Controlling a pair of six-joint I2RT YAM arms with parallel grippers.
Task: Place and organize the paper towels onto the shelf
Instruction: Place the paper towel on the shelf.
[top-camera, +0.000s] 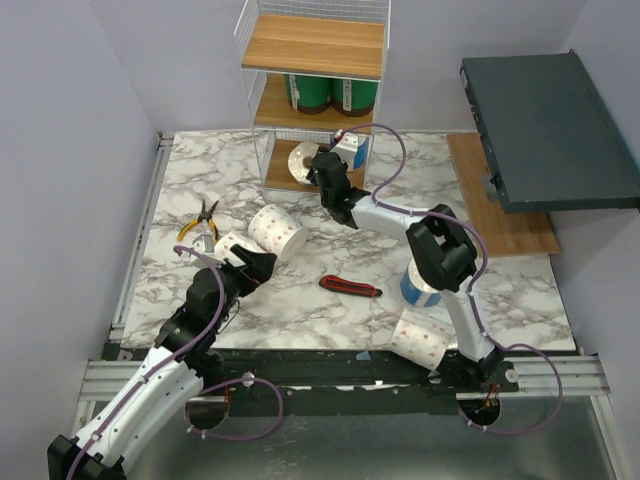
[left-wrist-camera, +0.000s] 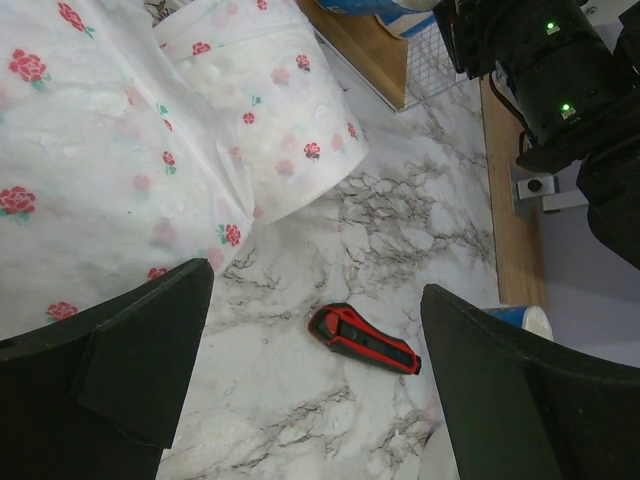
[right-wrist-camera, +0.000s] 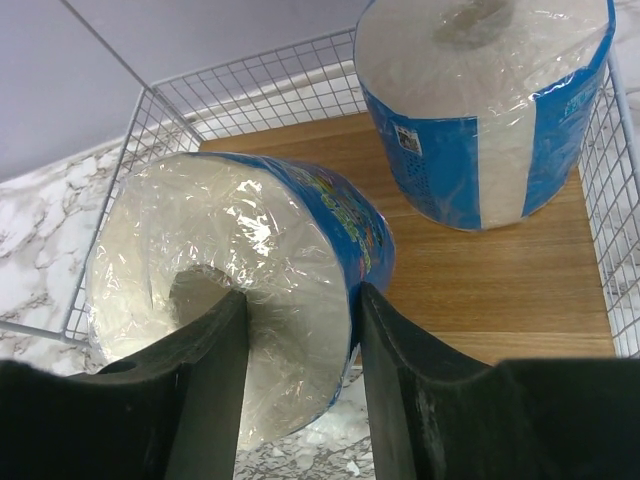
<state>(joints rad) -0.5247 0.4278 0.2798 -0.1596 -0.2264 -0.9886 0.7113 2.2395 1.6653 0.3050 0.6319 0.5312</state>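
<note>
My right gripper is opening on a blue-wrapped paper towel roll, one finger in its hollow core and the other on its outside. The roll is tilted at the front left of the shelf's bottom wooden tier, beside an upright blue-wrapped roll. From above, the shelf holds green-wrapped rolls on its middle tier. My left gripper stands open over the marble, just in front of two white rose-dotted rolls, touching neither.
A red-and-black utility knife lies on the marble ahead of the left fingers. Yellow-handled pliers lie at the left. Another blue roll and a white dotted roll sit by the right arm's base. A dark slab stands at the back right.
</note>
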